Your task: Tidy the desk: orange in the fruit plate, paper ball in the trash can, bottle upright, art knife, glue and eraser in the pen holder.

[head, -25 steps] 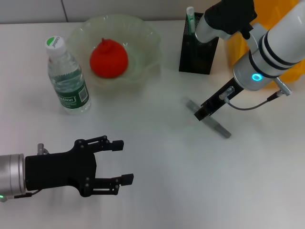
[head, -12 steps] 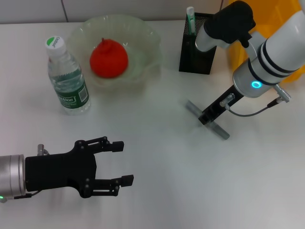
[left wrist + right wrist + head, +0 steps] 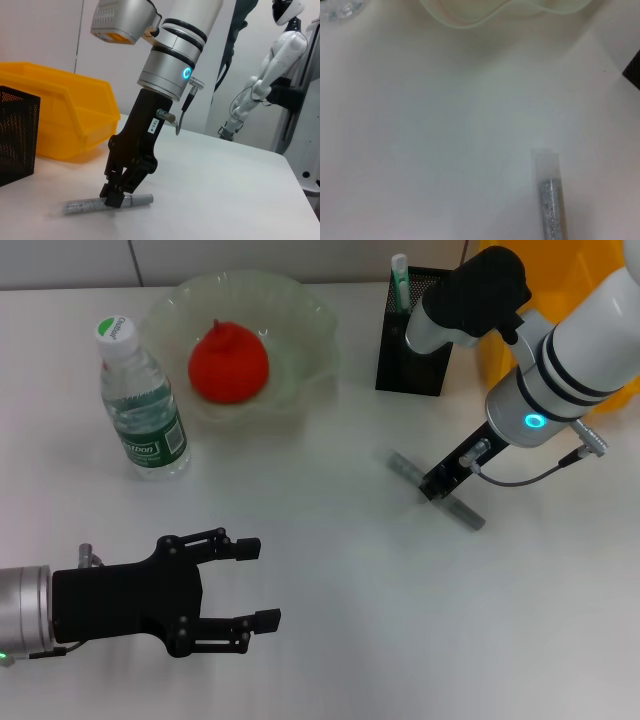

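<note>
L gripper (image 3: 262,580) parked low at the near-left of the desk (image 3: 330,640), fingers apart, holding nothing. Bottle (image 3: 141,405) upright at left; orange (image 3: 229,363) already in fruit plate (image 3: 310,315) beside it. Pen holder (image 3: 415,335) further right w/ art knife (image 3: 400,280) sticking out. Glue (image 3: 438,490) lies flat mid-right on desk. R gripper (image 3: 432,486) down on it; left wrist view shows fingers pinched on the stick, still on the surface. Trash can (image 3: 600,280) far right. Step: glue pickup. Next, prob: lift, tilt upright, drop in holder w/o clipping the rim.
</note>
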Controlling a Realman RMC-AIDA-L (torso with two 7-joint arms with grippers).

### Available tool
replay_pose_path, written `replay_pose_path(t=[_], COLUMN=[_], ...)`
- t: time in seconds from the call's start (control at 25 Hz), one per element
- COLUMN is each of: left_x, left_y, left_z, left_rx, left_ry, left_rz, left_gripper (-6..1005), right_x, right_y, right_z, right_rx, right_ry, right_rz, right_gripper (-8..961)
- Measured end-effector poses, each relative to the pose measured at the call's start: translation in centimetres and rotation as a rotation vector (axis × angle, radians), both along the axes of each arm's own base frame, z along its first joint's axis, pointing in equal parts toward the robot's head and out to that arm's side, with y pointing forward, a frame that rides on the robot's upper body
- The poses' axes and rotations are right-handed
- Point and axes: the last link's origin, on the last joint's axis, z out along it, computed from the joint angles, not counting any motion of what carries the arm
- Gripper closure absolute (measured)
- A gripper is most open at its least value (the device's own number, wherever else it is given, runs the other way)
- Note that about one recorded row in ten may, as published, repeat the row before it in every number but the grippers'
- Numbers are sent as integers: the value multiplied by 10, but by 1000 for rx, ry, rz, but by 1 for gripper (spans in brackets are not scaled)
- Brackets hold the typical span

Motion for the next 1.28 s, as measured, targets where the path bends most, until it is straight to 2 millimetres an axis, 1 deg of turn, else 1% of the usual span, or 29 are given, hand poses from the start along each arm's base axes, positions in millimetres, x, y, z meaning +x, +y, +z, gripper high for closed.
replay_pose_path(t=[0.08,0.16,0.36,0.52,0.64,0.8,0.84,1.0,1.12,1.28], left_x=[0,0,-1,0,-1,0,0,-1,-1,0], left_y=[0,0,1,2,3,6,7,6,6,8], left_z=[0,1,3,2,3,5,5,6,5,5], left_rx=[1,1,5,9,23,43,47,79,91,92], left_ry=[1,2,0,1,-1,-11,-12,-16,-18,-18], left_rz=[0,-1,-2,-2,5,16,16,4,-1,-3], left_gripper=[152,152,152,152,152,152,152,152,152,152], right_x=[-1,-4,-20,-33,-36,-28,-25,-11,-4,-3], right_y=[-1,0,-2,-5,-9,-12,-10,-2,9,30], right_z=[0,1,10,29,41,59,64,77,80,76], right_rx=[-5,-4,-5,49,110,236,288,463,579,692], right_ry=[1,9,83,233,370,546,601,738,752,736], right_rz=[0,5,61,169,274,418,445,507,547,531], right_gripper=[693,814,816,818,819,821,821,823,824,826])
